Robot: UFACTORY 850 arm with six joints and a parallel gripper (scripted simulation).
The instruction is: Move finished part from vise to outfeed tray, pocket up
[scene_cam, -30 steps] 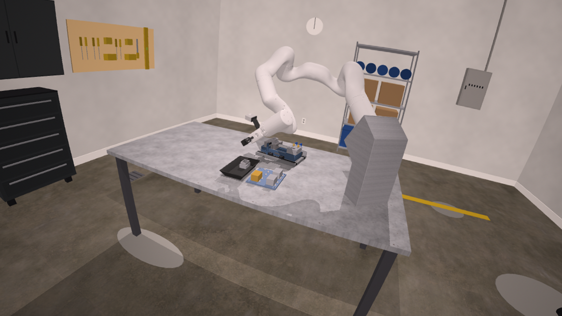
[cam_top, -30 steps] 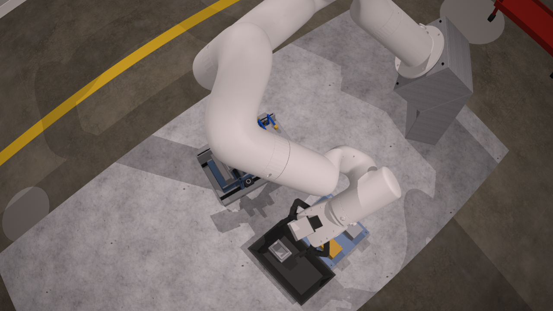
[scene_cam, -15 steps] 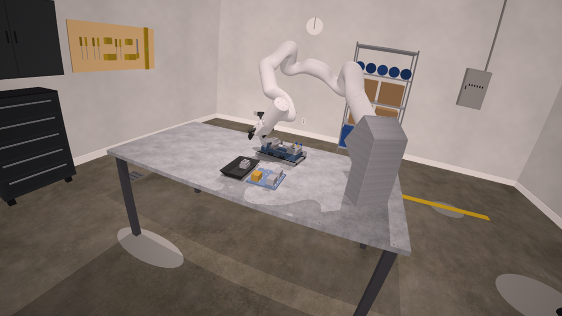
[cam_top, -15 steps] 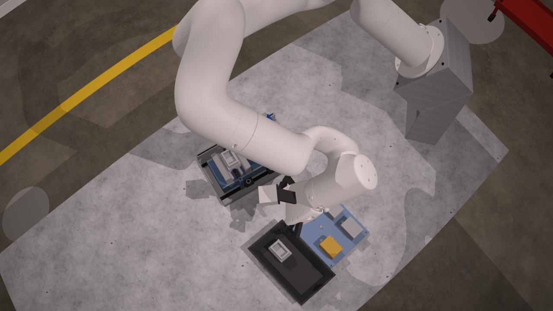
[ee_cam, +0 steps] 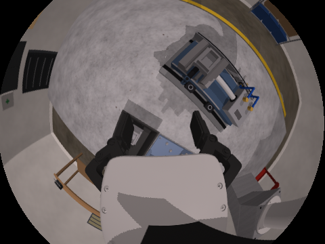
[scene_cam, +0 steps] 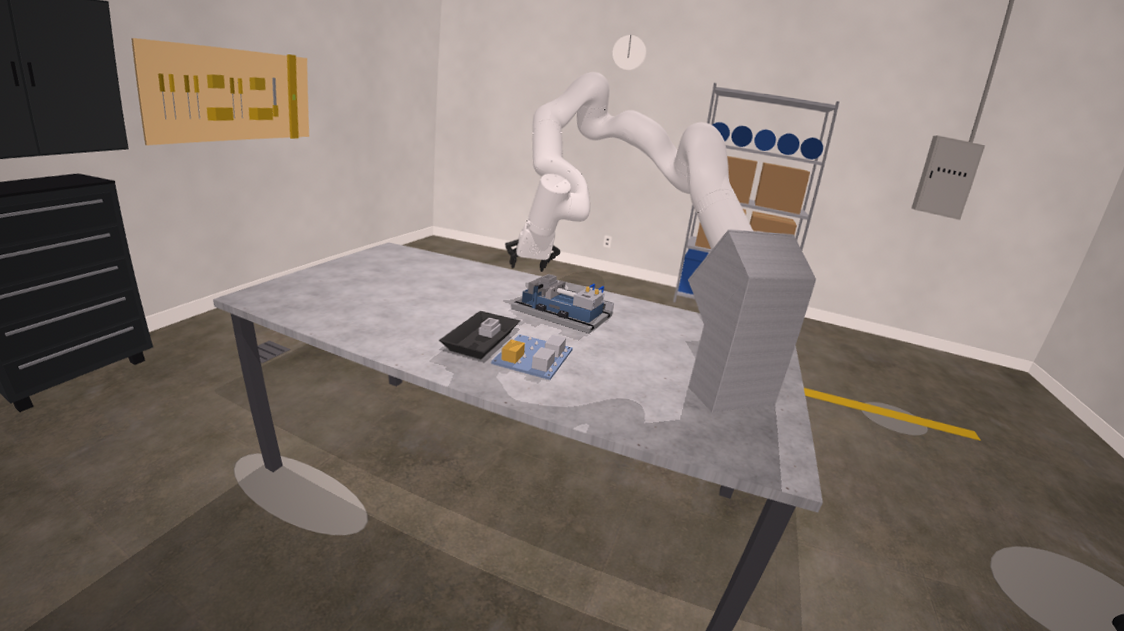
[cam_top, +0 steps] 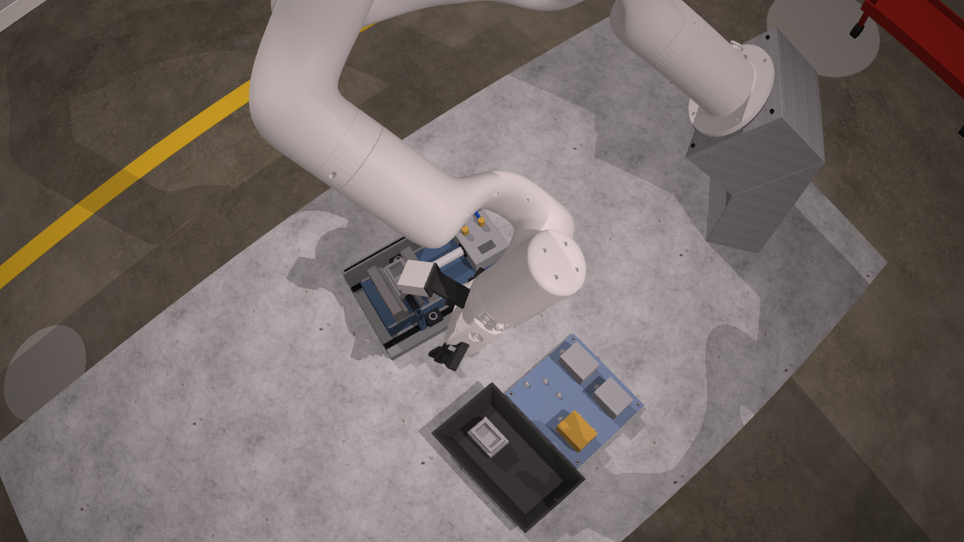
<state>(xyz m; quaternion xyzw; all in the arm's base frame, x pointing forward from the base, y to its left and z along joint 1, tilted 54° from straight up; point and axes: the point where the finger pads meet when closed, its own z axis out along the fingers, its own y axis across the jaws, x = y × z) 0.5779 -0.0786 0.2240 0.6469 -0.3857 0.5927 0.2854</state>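
The finished grey part (cam_top: 488, 436) (scene_cam: 489, 329) lies flat on the floor of the black outfeed tray (cam_top: 532, 482) (scene_cam: 459, 340), with its pocket facing up. The blue and grey vise (cam_top: 387, 296) (scene_cam: 563, 300) (ee_cam: 203, 77) stands behind the tray, and I see another grey part between its jaws. My gripper (cam_top: 449, 354) (scene_cam: 531, 257) (ee_cam: 161, 119) is open and empty. It hangs high above the table, between the vise and the tray, well clear of the part.
A blue fixture plate (cam_top: 539, 397) (scene_cam: 531, 357) (ee_cam: 167, 146) lies beside the tray and carries two grey blocks (cam_top: 579, 360) and an orange block (cam_top: 575, 430). The arm's tall grey pedestal (cam_top: 761, 154) (scene_cam: 745, 328) stands at the table's right.
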